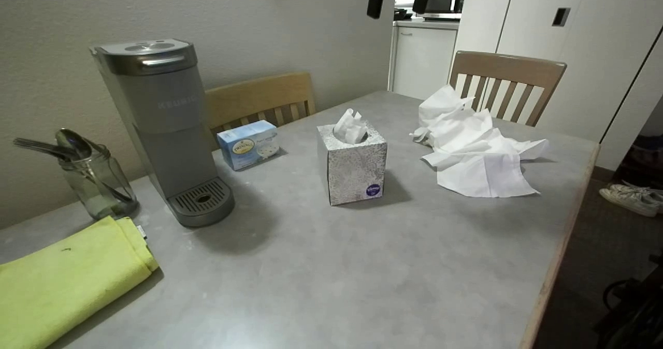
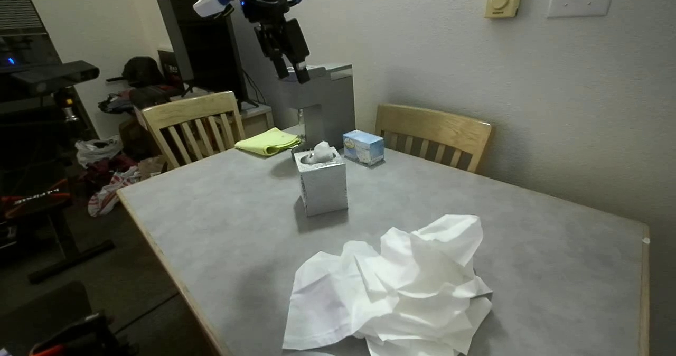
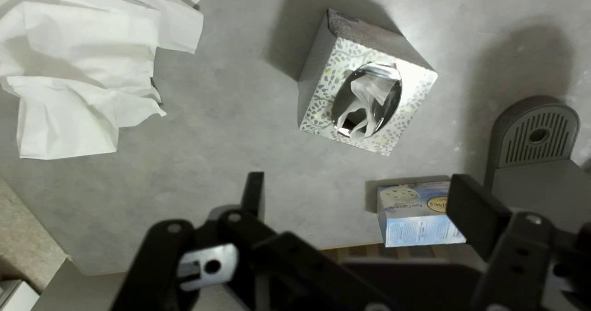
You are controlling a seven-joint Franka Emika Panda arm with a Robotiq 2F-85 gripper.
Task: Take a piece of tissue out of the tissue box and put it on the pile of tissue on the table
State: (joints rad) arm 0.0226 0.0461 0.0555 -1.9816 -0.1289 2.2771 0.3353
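The patterned tissue box (image 1: 356, 172) stands upright on the grey table, also in an exterior view (image 2: 323, 188) and the wrist view (image 3: 322, 104). A white tissue (image 1: 350, 129) pokes up from its oval opening; it shows in the wrist view (image 3: 367, 94). The crumpled white tissue pile (image 1: 476, 144) lies on the table apart from the box, also in an exterior view (image 2: 391, 298) and at the wrist view's upper left (image 3: 87, 57). My gripper (image 3: 360, 184) is open and empty, high above the table, its fingers wide apart. It also shows in both exterior views (image 1: 398, 1) (image 2: 292, 72).
A tall grey coffee maker (image 1: 176, 111) and a blue tea box (image 1: 249, 146) stand near the tissue box. A glass jar with cutlery (image 1: 103, 188) and a folded yellow cloth (image 1: 72, 276) lie beyond the coffee maker. Wooden chairs (image 2: 433, 129) stand at the table edges.
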